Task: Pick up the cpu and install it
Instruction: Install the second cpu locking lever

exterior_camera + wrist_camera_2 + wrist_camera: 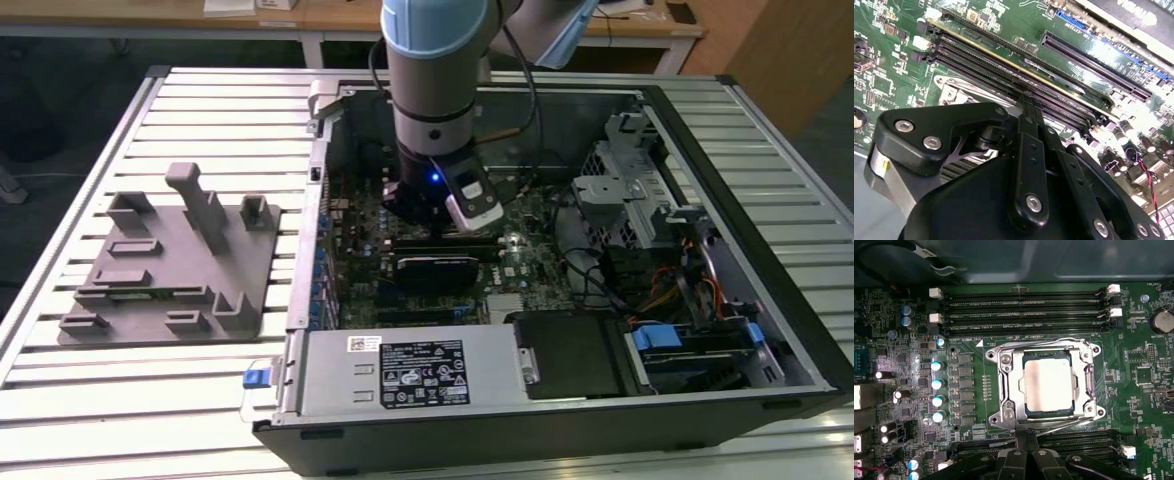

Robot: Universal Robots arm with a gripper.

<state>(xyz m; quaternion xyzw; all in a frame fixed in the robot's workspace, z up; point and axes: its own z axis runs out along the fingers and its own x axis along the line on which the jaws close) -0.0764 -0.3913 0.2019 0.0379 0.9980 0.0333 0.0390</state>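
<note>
The cpu, a pale silvery square chip, lies flat in its socket on the green motherboard, inside the open metal socket frame. In the first wrist view my gripper is at the socket's edge, just off the chip. Its two black fingers are pressed together with nothing between them. In the second wrist view the gripper tapers to a closed tip over the memory slots and hides the chip. In the exterior view the gripper reaches down into the open computer case.
A grey plastic fixture with upright posts lies on the slatted table at the exterior view's left. Inside the case are a black expansion card, the power supply, a drive cage and loose cables. Memory slots flank the socket.
</note>
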